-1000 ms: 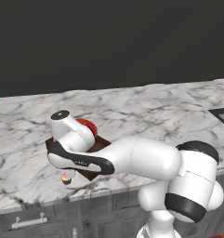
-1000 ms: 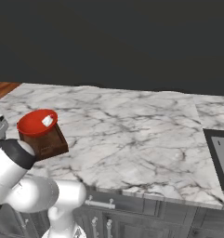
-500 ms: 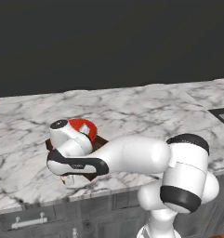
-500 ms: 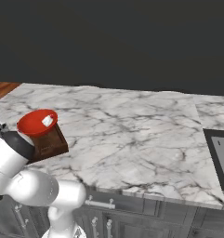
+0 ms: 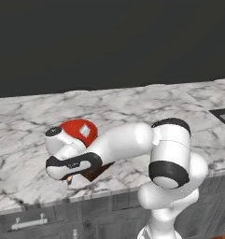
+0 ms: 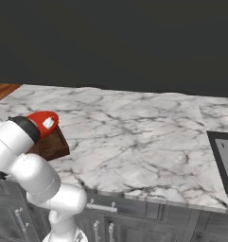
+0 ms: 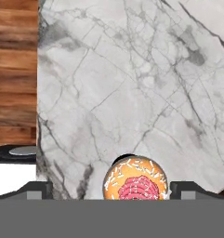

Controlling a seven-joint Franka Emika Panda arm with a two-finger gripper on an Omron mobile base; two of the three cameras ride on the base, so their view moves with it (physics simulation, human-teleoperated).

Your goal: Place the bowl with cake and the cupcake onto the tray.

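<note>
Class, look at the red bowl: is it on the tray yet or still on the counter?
On the tray. The red bowl sits on top of the brown tray, its white cake wedge inside.

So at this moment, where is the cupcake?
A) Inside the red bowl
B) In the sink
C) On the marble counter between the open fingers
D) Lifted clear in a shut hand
C: the hand view shows the cupcake sitting on the marble counter between the wide-apart fingertips.

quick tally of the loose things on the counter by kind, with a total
bowl with cake: 1
cupcake: 1
tray: 1
total: 3
</note>
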